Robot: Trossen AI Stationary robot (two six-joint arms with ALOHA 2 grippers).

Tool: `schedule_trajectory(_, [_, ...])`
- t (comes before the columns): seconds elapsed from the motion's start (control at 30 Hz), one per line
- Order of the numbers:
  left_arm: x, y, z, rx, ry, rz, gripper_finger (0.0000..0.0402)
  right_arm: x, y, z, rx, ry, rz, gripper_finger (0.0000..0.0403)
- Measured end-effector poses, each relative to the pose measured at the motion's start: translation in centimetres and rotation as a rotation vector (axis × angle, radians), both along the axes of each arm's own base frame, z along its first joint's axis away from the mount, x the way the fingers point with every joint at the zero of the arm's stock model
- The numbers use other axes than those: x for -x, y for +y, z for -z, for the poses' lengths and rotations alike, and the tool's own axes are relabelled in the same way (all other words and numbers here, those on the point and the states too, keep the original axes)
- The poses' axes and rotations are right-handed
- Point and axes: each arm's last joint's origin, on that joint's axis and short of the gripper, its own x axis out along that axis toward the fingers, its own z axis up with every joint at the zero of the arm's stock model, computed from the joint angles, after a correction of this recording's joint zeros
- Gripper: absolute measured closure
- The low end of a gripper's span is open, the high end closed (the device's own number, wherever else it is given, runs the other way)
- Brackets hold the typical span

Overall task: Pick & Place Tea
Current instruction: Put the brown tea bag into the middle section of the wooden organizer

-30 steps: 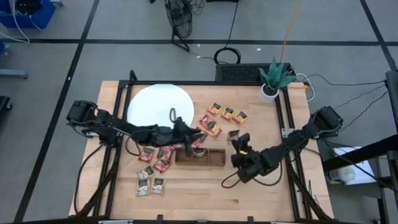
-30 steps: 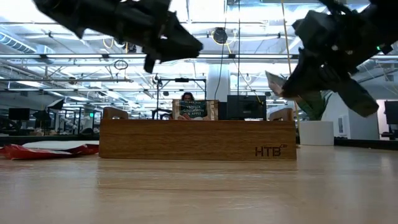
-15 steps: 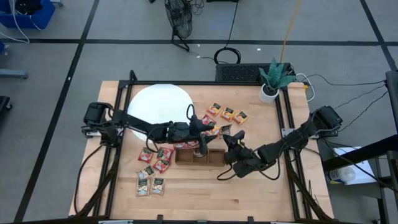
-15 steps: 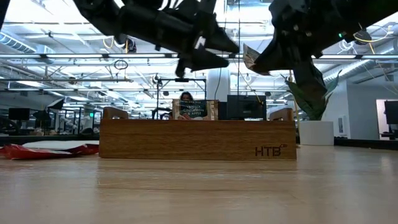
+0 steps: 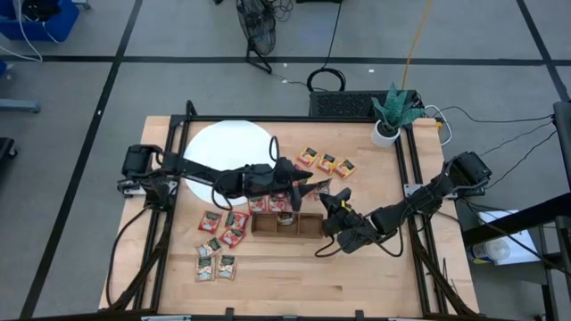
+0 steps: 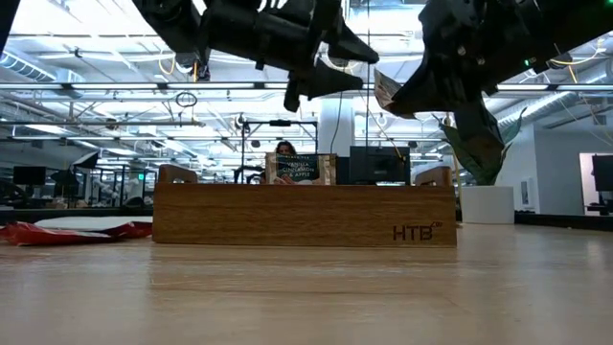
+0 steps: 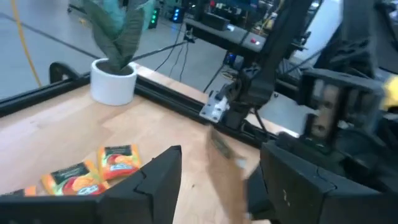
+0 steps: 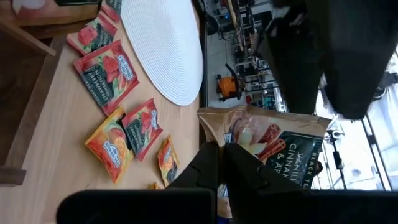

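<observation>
My right gripper point(image 5: 328, 196) is shut on a brown tea sachet point(image 8: 273, 140), which it holds up above the wooden tray point(image 5: 287, 224). My left gripper point(image 5: 310, 185) is open and reaches level from the table's left. In the left wrist view its fingers stand on either side of that sachet point(image 7: 221, 149), and no touch shows. Another sachet point(image 6: 292, 170) stands upright in the tray. Orange sachets point(image 5: 326, 163) lie flat beyond the tray. Red ones point(image 5: 223, 223) and pale ones point(image 5: 214, 264) lie flat to its left. My right gripper pinches the sachet's edge point(image 8: 231, 138) between its two fingers. The fingers come from the table's right, nearly level. The sachet sticks out past the fingertips toward my left gripper and is lifted clear above the tray point(image 6: 305, 216).
A white round disc point(image 5: 227, 152) lies at the far left of the table. A potted plant point(image 5: 390, 116) stands at the far right corner. Black rails point(image 5: 409, 169) run along the table's sides. Bare wood shows near the front edge.
My left gripper has gone from the tray's left end toward the table's right, risen a little and opened; it now faces the right gripper. My right gripper has turned and brought the sachet up and toward the left gripper.
</observation>
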Motion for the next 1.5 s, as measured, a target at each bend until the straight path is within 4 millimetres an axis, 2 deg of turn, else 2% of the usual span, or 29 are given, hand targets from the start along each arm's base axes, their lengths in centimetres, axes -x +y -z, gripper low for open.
schedule_trajectory(0.23, [0.0,0.4,0.1,0.062,-0.001,0.072,0.0201,-0.3,0.0,-0.4,0.015,-0.011,-0.009,0.0401])
schedule_trajectory(0.53, [0.0,0.2,0.2,0.059,0.014,0.078,0.0199,-0.6,-0.1,-0.7,0.013,-0.028,-0.012,0.0401])
schedule_trajectory(0.77, [0.0,0.6,0.2,0.062,0.011,0.085,0.022,-0.7,0.0,-0.6,-0.011,-0.015,-0.052,0.0401])
schedule_trajectory(1.17, [0.0,0.8,0.2,0.035,0.018,0.098,0.0294,-0.8,-0.3,-0.6,-0.011,-0.014,-0.042,0.0401])
schedule_trajectory(1.3, [0.0,1.2,0.2,0.015,0.024,0.141,0.0333,-0.8,-0.3,-0.6,-0.012,-0.015,-0.043,0.0401])
schedule_trajectory(1.4, [0.0,1.6,0.3,-0.043,0.039,0.161,0.0382,-0.8,-0.3,-0.6,-0.014,-0.015,-0.044,0.04])
schedule_trajectory(1.5, [0.1,1.7,0.4,-0.073,0.051,0.165,0.0395,-0.9,-0.2,-0.6,-0.049,-0.013,-0.082,0.0395])
